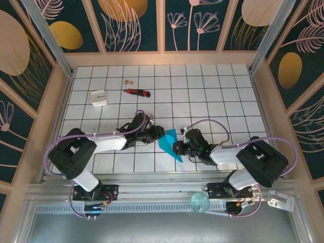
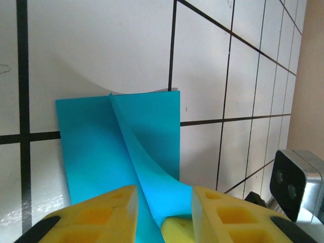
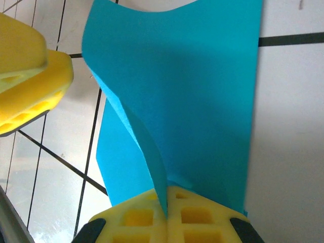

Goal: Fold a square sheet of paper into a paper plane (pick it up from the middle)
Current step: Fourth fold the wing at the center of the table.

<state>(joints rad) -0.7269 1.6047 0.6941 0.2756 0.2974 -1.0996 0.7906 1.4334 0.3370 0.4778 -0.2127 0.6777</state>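
Observation:
The square sheet of paper (image 1: 169, 143) is a folded teal shape lying between both grippers at the middle front of the table, with a point towards the near edge. A raised crease runs along it (image 2: 121, 147). My left gripper (image 1: 158, 134) is at its left end; the jaws (image 2: 164, 195) stand apart, with the raised fold between them and not pinched. From the right, my right gripper (image 1: 177, 148) has its yellow fingers pressed together (image 3: 167, 195) on the upright fold of the paper (image 3: 192, 101). The left fingers (image 3: 25, 76) show at the upper left of the right wrist view.
A small white block (image 1: 98, 97), a red-and-black utility knife (image 1: 137, 92) and a small brass piece (image 1: 127, 81) lie at the back left. A pale green ring (image 1: 200, 202) sits on the front rail. The right wrist camera (image 2: 296, 185) is close beside the left fingers.

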